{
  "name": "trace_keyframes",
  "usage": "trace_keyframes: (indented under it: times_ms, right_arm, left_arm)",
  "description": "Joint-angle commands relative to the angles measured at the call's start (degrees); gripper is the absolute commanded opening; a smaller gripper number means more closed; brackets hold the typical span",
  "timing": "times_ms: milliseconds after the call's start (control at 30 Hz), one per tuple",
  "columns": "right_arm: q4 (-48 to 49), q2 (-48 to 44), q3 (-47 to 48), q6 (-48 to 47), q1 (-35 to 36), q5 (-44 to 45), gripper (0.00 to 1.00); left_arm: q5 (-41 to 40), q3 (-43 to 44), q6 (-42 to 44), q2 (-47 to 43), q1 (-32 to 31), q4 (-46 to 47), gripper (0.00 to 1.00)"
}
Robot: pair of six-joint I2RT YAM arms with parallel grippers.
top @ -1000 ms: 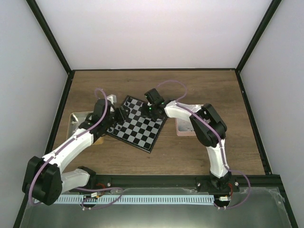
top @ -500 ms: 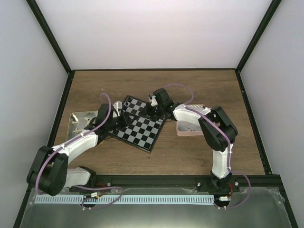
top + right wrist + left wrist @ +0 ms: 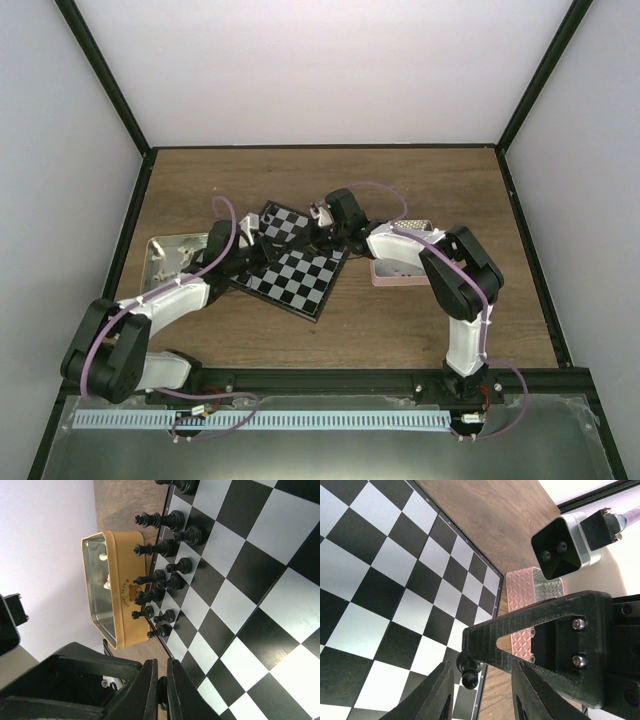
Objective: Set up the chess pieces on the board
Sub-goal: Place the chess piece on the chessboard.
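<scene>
R gripper (image 3: 162, 667) is clamped on black pawn (image 3: 468, 672), long axis set crosswise to fingertips; L gripper (image 3: 481, 680) is held part-open astride it, in air above board (image 3: 300, 270).

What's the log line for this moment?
left gripper: open, flanking black pawn | right gripper: shut on black pawn | place: in air above board

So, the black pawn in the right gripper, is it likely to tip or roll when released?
Probably light: the black pawn is narrower than one square of the board. Its rounded, glossy shape may slip between the shut fingers of the right gripper. Lying on its side, it would likely roll.
</scene>
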Motion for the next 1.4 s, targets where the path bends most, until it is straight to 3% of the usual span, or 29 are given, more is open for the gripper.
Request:
trace_keyframes:
  times_ms: [0,233,400,500,600,767,1033,1367]
  right_arm:
    - [1.9,-2.4,0.0,1.2,-0.3,-2.0,0.01]
    - [2.4,-2.2,0.0,1.7,-0.3,-2.7,0.01]
    - [0.8,-2.6,0.5,0.0,-0.4,-1.4,0.01]
    - [-6.1,-2.7,3.3,-4.2,-1.2,3.6,0.07]
    - [-12.9,-3.9,5.7,-8.6,-3.0,12.0,0.2]
    - [-17.7,-8.2,3.9,-13.0,-5.0,22.3,0.3]
    - [-18.4,-12.0,-1.8,-14.3,-5.1,26.8,0.32]
    - [-18.0,-14.4,-5.8,-14.1,-5.1,27.8,0.32]
  left_arm:
    - [0.6,-0.7,-0.2,0.6,0.1,2.5,0.34]
    - [0.7,-0.7,0.0,1.4,0.1,2.5,0.22]
    - [-0.6,0.4,1.1,1.6,0.1,1.3,0.05]
    - [-2.8,2.8,4.1,1.7,0.1,-3.7,0.04]
    - [-7.3,7.3,9.3,2.5,0.1,-14.1,0.04]
    - [-15.2,17.2,18.4,6.6,0.0,-29.3,0.04]
    - [-23.3,34.7,25.5,19.8,-0.3,-46.4,0.04]
    - [-28.3,42.7,26.8,28.0,-0.4,-50.0,0.07]
